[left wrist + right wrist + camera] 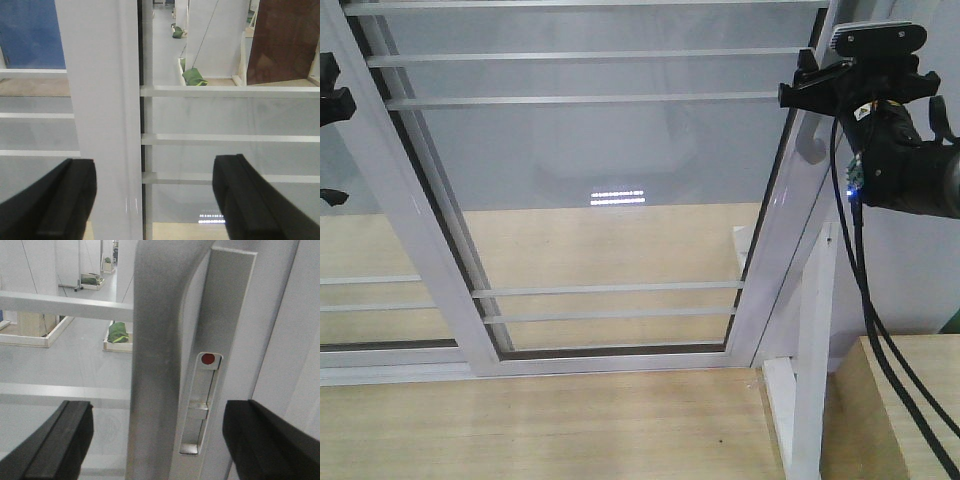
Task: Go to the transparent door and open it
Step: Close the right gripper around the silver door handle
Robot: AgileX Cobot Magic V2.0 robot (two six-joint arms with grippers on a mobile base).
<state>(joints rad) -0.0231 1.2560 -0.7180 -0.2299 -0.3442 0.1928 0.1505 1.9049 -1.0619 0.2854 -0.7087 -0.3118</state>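
The transparent door (610, 200) fills the middle of the front view. Its long axis is upright, and in this view the top points toward 12 o'clock. Thin white bars cross the glass horizontally. On its right edge, at 2 o'clock, is the grey handle (807, 140), which runs along the frame.

The right hand (157, 407) is spread, one black finger (65, 440) on each side of the handle and the frame, with free space on both sides. Beside the handle sits a small latch with a red dot (208, 359).

The left hand (152, 165) is also spread, in front of the upright white frame at the door's left edge. At 9 o'clock a second glass panel (360, 290) overlaps this edge.

At 5 o'clock a white post (815, 340) stands just beside the door's lower right corner. In front is a pale wooden floor (570, 420).
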